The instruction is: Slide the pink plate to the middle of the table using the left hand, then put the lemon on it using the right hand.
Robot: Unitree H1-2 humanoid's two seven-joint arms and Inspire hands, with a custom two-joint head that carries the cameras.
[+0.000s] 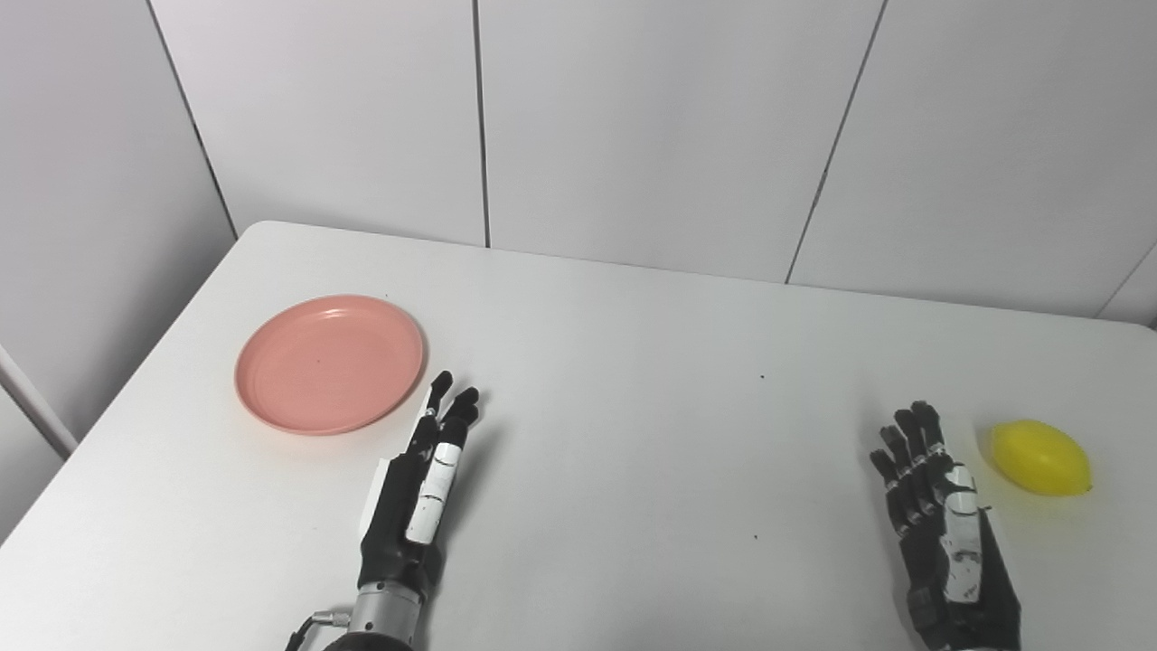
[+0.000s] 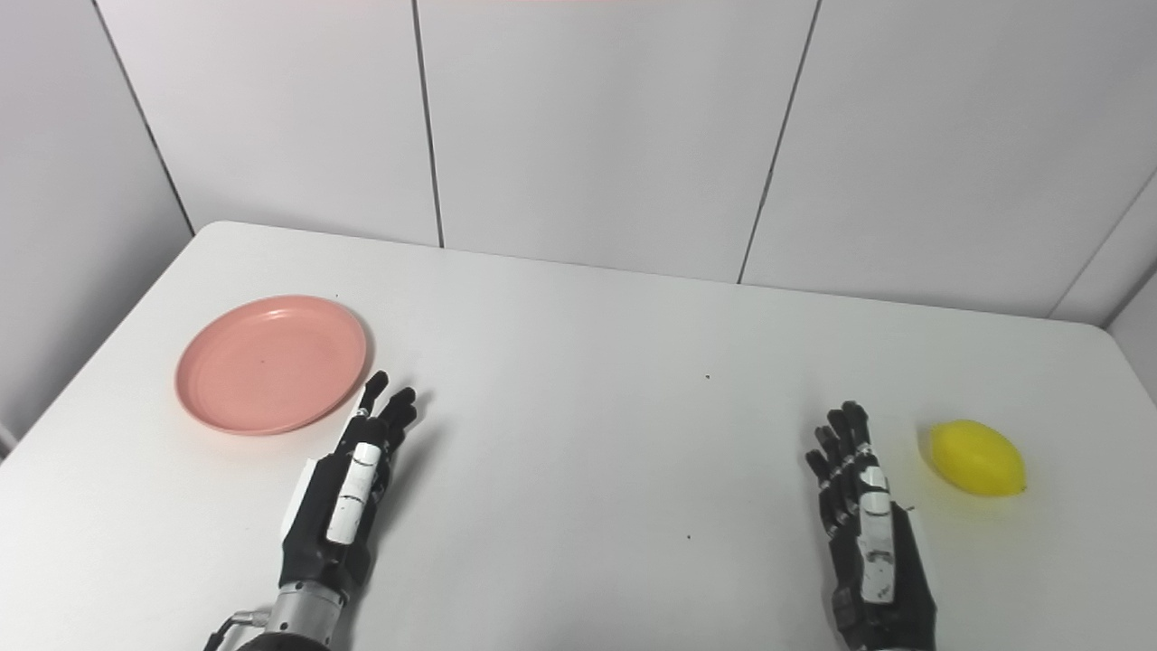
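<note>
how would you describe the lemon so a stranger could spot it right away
Start at the white table and go to its right side, just beyond the right robot hand. The lemon lies there, apart from the fingertips: the only yellow, oval thing, unlike the flat pink plate far left.

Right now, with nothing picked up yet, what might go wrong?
The pink plate lies near the table's left edge, so a clumsy push from the left robot hand might send it off. The lemon is rounded and sits near the right side; a nudge from the right robot hand could roll it away.
</note>
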